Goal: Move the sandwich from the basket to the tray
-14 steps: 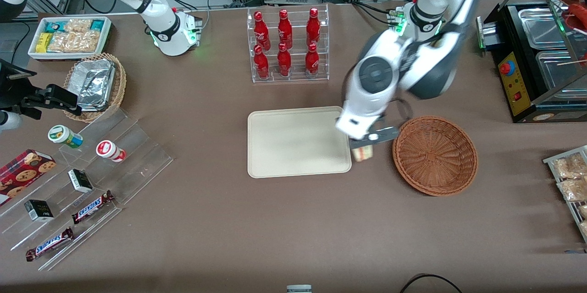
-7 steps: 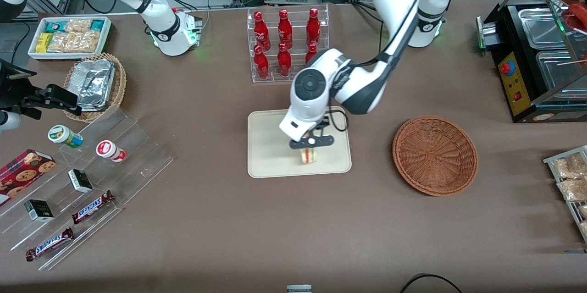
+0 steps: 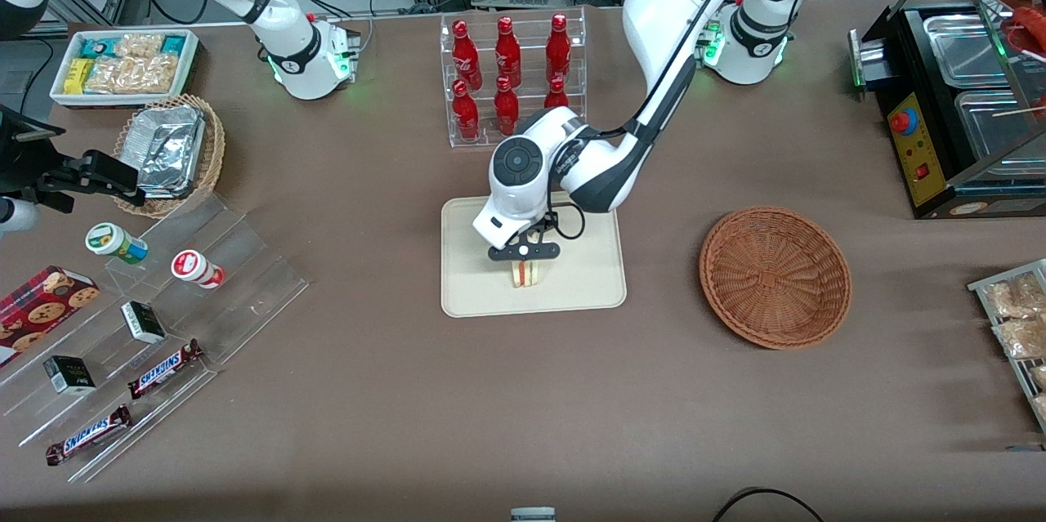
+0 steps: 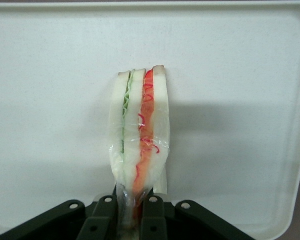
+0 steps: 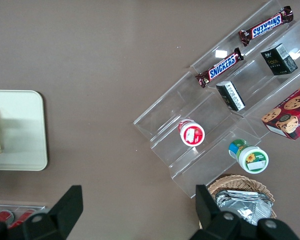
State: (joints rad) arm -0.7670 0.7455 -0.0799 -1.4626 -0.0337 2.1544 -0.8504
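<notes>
The left arm's gripper [image 3: 524,254] hangs over the cream tray [image 3: 474,293], its fingers [image 4: 152,220] pinched shut on the sandwich [image 3: 525,272]. The reddish-brown wicker basket [image 3: 775,277] sits at 3 o'clock from the tray, well apart. The wrist view best shows the sandwich's clear wrap and its green and red-orange filling layers [image 4: 139,150], edge up over the tray floor [image 4: 240,100]. The right wrist view reads "SNICKERS" on two bars [image 5: 225,66] on clear acrylic steps [image 5: 190,110]. Brown cloth [image 3: 523,408] covers the table.
</notes>
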